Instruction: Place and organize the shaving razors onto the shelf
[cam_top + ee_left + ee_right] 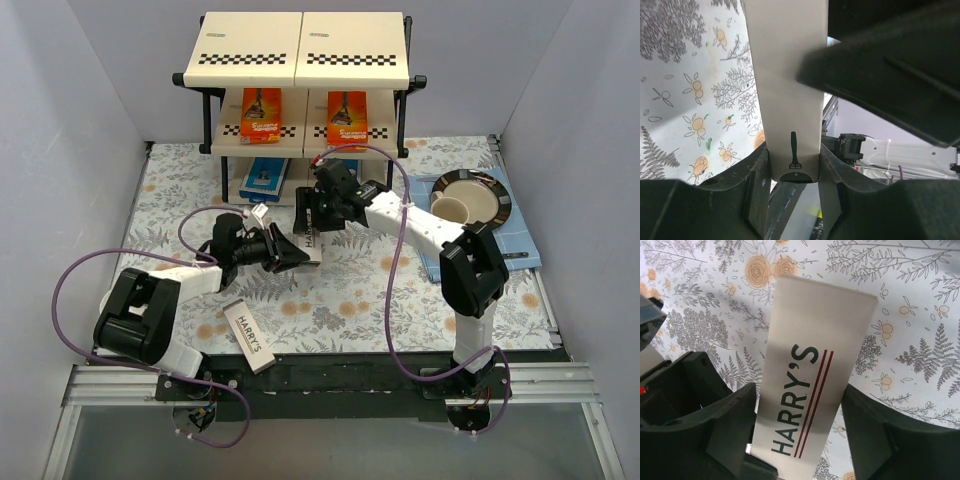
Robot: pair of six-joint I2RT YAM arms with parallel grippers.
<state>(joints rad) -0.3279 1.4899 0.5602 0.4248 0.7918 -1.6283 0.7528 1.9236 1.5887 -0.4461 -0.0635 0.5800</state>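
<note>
Item 1: held HARRY'S box [805, 375], long and white, centre of the top view, just in front of the shelf [305, 45] and raised off the floral cloth [350, 290].
- Both pincers are on it at once. The right gripper [318, 212] is clenched on the lettered end, 1 finger pressed to each long edge in its wrist view.
- The left gripper [288, 252] is clamped on the other end, where a small razor icon is printed.
- This reads as a hand-over between the arms or a re-grip. Which arm is to carry the box on cannot be told.

Item 2: second HARRY'S box [248, 337], flat on the cloth at lower left of the top view, near the left arm's base and well apart from the shelf. Nothing grips it.

Items 3 and 4: 2 orange Gillette cards [262, 115], side by side on the middle tier. Placed.

Item 5: blue-and-white box [265, 178], bottom tier, left half. Placed.

Item 6: the other blue-and-white box cannot be made out, because the right arm covers the rest of the bottom tier.

Tally, as judged: 3 packs seen shelved, 1 in hand, 1 untouched, 1 unaccounted for. The top tier shows no packs.

Not part of the task: beige mug [452, 208] on a dark plate [495, 190], right of the frame.
</note>
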